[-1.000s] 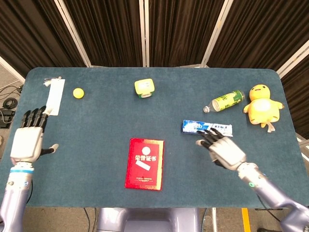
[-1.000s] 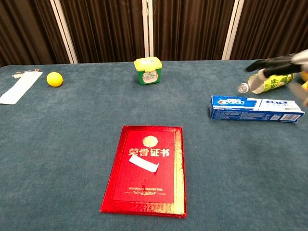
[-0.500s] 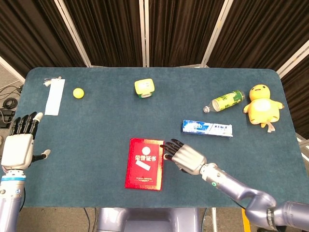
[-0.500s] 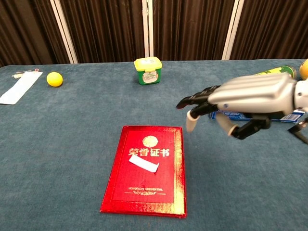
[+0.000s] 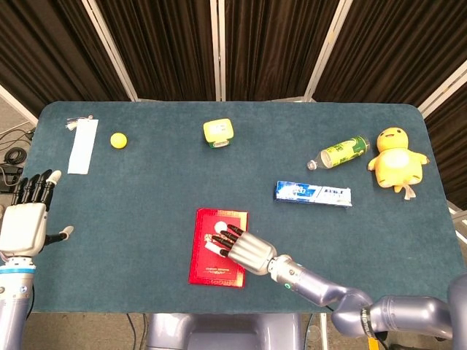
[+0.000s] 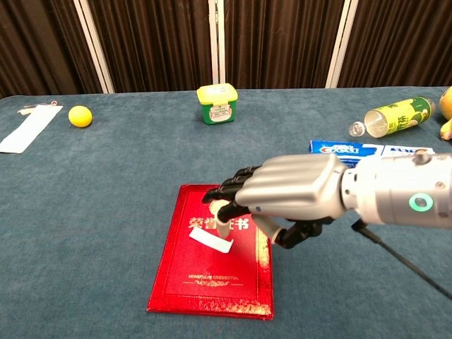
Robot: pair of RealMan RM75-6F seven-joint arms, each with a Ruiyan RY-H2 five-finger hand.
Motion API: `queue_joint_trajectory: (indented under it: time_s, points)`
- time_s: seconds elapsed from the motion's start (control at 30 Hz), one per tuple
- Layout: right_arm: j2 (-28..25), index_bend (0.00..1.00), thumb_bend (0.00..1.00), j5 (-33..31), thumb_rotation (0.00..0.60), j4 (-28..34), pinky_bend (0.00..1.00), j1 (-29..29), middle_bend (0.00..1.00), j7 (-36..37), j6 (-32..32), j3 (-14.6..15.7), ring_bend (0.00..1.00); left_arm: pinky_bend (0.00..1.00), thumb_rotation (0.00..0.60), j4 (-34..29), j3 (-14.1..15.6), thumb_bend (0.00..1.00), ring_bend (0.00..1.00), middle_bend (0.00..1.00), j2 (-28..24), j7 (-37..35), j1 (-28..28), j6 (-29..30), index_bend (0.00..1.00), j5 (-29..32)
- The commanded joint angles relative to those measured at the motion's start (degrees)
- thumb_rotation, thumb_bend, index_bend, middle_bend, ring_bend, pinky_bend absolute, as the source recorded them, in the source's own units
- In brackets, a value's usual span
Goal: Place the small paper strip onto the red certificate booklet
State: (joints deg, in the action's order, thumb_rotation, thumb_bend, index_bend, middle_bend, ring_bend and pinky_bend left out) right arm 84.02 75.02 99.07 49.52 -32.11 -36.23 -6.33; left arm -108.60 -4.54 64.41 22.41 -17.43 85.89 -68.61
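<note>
The red certificate booklet lies flat near the table's front edge, gold lettering up. A small white paper strip lies on its cover, just below the lettering. My right hand reaches in from the right and hovers over the booklet's upper right part, fingers stretched out and apart, thumb pointing down near the strip's right end. It holds nothing. My left hand hangs at the far left edge, fingers spread and empty, seen only in the head view.
A toothpaste box lies right of the booklet, with a green bottle and a yellow plush duck beyond. A yellow-green tub, a yellow ball and a long white slip sit farther back.
My right hand swept left from beside the toothpaste box to over the booklet and strip. The left hand drew back slightly toward the table's left edge. The strip has not moved.
</note>
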Motion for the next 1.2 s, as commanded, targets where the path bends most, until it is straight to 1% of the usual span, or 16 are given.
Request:
queue_joint_trajectory:
  time_s: [0.03,0.23,0.5,0.73,0.93,1.2]
  points:
    - [2.3,0.3,0.94,-2.4,0.6,-1.4,0.0,1.0,0.0,-2.9,-1.0,1.1,0.0,0.0,0.6,0.1,-0.2,0.0,0.0,0.0,-0.2,-0.2,0.2,-0.3,0.0,-0.1]
    - [3.9,0.3,0.94,-5.0,0.6,-2.6,0.0,1.7,0.0,-6.1,-2.7,2.3,0.0,0.0,0.6,0.3,-0.5,0.0,0.0,0.0,-0.5,-0.8,0.5,-1.0,0.0,-0.6]
    - [4.3,0.31,0.96,-7.7,0.6,-1.8,0.0,2.7,0.0,-8.5,-4.5,2.6,0.0,0.0,0.6,0.7,-1.1,0.0,0.0,0.0,-0.9,-1.6,0.7,-1.8,0.0,-0.7]
    - [3.9,0.32,0.96,-8.6,0.6,-2.0,0.0,3.3,0.0,-10.7,-5.1,4.6,0.0,0.0,0.6,0.7,-1.4,0.0,0.0,0.0,-1.0,-1.9,1.0,-2.1,0.0,-1.0]
    - [3.1,0.33,0.96,-8.7,0.6,-1.3,0.0,3.6,0.0,-10.6,-5.8,5.3,0.0,0.0,0.6,0.8,-1.7,0.0,0.0,0.0,-1.0,-1.9,1.1,-2.6,0.0,-1.1]
    - [3.3,0.33,0.96,-8.4,0.6,-2.2,0.0,3.8,0.0,-10.6,-6.6,6.8,0.0,0.0,0.6,0.6,-2.0,0.0,0.0,0.0,-1.1,-2.1,1.4,-2.9,0.0,-1.6]
